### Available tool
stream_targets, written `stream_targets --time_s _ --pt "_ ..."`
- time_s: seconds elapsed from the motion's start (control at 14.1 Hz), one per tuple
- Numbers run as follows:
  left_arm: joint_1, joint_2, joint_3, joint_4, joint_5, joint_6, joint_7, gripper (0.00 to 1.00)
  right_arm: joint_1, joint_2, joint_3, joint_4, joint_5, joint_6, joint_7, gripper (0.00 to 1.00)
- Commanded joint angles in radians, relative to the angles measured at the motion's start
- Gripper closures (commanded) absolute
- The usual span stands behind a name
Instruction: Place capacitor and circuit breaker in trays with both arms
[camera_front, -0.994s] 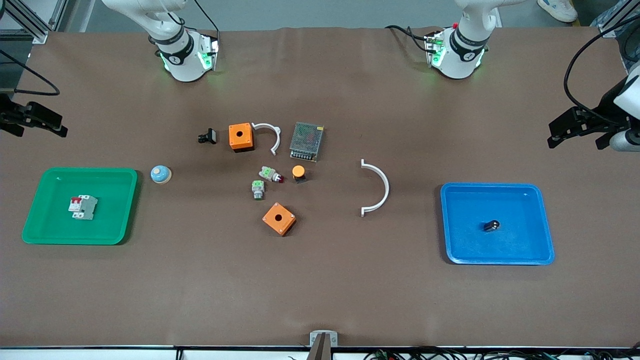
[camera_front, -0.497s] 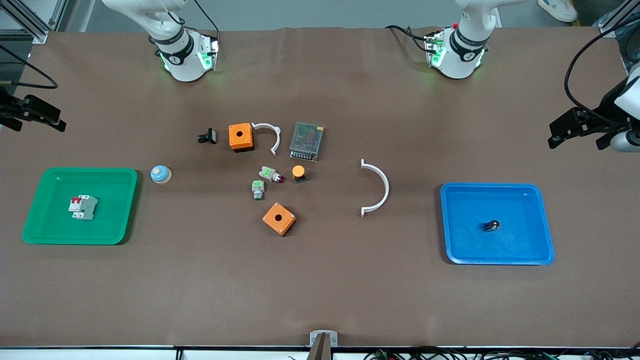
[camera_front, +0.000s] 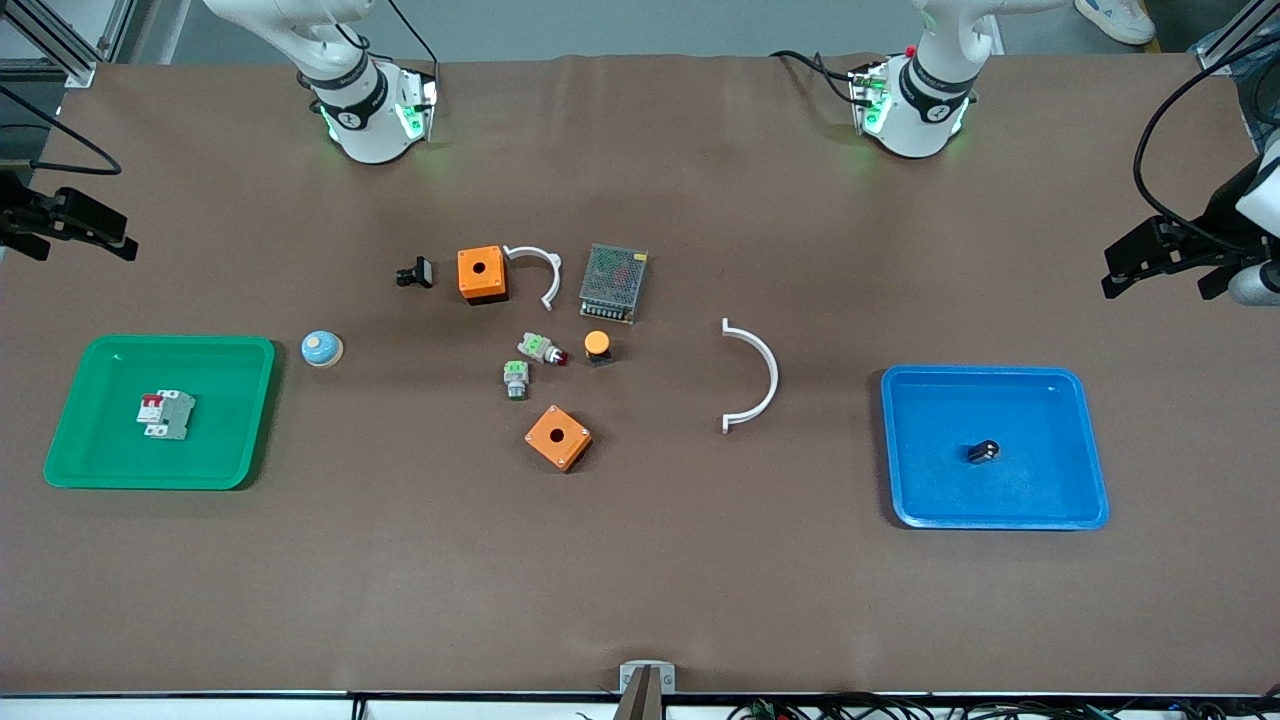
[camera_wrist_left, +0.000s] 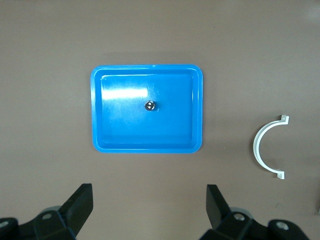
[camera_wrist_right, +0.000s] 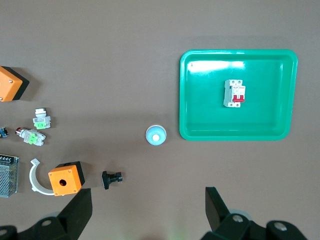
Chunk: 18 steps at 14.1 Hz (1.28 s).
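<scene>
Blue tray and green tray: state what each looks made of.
Blue tray: likely glossy moulded plastic, with bright glare on its floor and rounded corners. Green tray: apparently the same, smooth and shiny with a raised rim. Neither can be confirmed by look alone.

Your black two-finger left gripper (camera_front: 1150, 262) hung open and empty; your black right gripper (camera_front: 85, 228) seemingly did likewise.

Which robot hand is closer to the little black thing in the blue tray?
The left one. The left gripper is up near the left arm's end of the table, close to the blue tray holding the capacitor. The right gripper is at the right arm's end, by the green tray.
</scene>
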Motion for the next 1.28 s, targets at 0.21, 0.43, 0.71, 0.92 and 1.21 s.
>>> stream_targets --time_s 0.21,0.43,0.71,0.92,1.21 --pt "-0.002 0.002 0.007 0.018 -0.014 -0.017 0.004 0.00 0.005 -0.012 0.000 0.005 0.030 -0.015 0.014 0.00" --pt "-0.002 0.002 0.007 0.018 -0.014 -0.017 0.004 0.00 0.005 -0.012 0.000 0.005 0.031 -0.009 0.009 0.00" --pt "0.000 0.002 0.009 0.018 -0.014 -0.017 0.005 0.00 0.005 -0.012 0.000 0.005 0.030 -0.003 0.003 0.00" --pt "0.000 0.002 0.009 0.018 -0.014 -0.015 0.005 0.00 0.005 -0.012 0.000 0.006 0.030 -0.001 0.003 0.00" --pt "0.000 0.002 0.009 0.018 -0.014 -0.015 0.011 0.00 0.005 -0.012 0.000 0.005 0.030 0.003 0.000 0.00"
